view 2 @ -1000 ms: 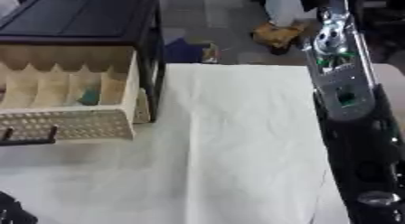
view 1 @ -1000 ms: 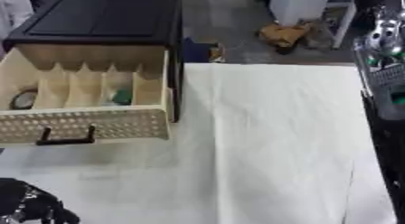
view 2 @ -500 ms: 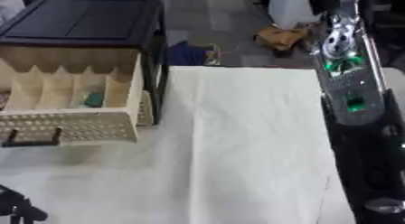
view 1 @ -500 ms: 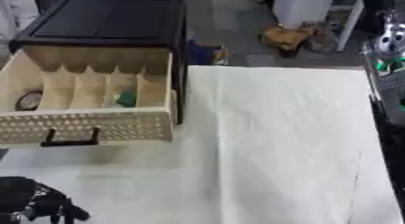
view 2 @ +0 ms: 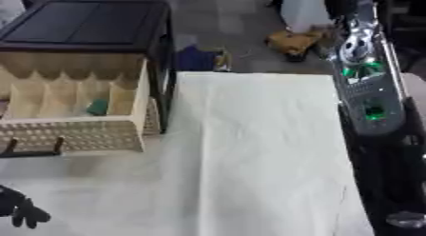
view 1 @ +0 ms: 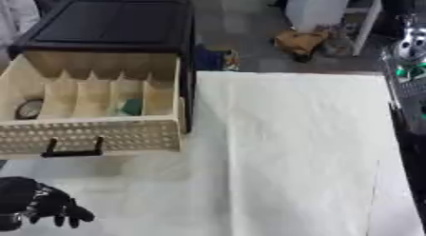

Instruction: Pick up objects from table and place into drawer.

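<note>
The beige drawer (view 1: 100, 135) stands pulled out of the black cabinet (view 1: 108, 25) at the upper left, its black handle (view 1: 73, 152) facing me. Dividers split it into narrow compartments. A round dial-like thing (view 1: 29, 108) lies in the leftmost one, and a small green thing (view 1: 130, 106) lies in one further right. My left hand (view 1: 42, 206) hangs low at the bottom left corner, well in front of the drawer, fingers relaxed and holding nothing. My right arm (view 2: 370, 97) shows, along the right edge; its hand is at the upper right.
A white cloth (view 1: 291, 154) covers the table from the cabinet to the right edge. Beyond the far table edge are the floor, a brown bundle (view 1: 299, 40) and a white box (view 1: 320, 9).
The whole picture has barely shifted, so the camera has hardly moved. My left hand has come slightly further up into view at the bottom left. Nothing in the drawer has moved.
</note>
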